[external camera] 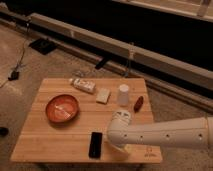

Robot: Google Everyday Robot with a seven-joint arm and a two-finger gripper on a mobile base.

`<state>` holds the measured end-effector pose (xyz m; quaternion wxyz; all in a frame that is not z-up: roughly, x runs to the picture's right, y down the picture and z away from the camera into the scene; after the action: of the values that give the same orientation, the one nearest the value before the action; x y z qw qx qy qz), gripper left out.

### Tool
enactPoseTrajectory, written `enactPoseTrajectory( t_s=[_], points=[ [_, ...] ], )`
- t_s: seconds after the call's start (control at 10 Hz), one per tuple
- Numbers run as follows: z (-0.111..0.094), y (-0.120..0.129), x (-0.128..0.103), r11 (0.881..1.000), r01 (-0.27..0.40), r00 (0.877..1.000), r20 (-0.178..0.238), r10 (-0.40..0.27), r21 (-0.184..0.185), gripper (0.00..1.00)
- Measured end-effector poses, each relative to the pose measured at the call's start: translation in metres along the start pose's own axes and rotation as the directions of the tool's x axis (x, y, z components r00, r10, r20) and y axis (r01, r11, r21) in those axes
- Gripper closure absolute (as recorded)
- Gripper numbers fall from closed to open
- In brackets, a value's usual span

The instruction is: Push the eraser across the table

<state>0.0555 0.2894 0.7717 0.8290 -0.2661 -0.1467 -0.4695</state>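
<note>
Right now your gripper [118, 146], grip state I cannot tell, sits just at 3 o'clock of the eraser [95, 144], whose long axis runs 12-to-6 on the table [50, 145].

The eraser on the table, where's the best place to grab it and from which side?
Grip the eraser across its narrow width, at mid-length, coming from above: it lies flat near the front edge of the table, long axis running front to back, long sides free. The gripper sits just to its right, under the arm's white wrist.
</note>
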Motion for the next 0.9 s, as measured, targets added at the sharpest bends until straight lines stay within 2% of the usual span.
enactPoseTrajectory(
  t_s=[0.5,0.9],
  points=[
    [0.005,-0.005,-0.018,0.994,0.105,0.994,0.011,-0.105,-0.01,0.2],
    [0.005,-0.015,-0.032,0.978,0.211,0.978,-0.004,-0.211,-0.007,0.2]
  ],
)
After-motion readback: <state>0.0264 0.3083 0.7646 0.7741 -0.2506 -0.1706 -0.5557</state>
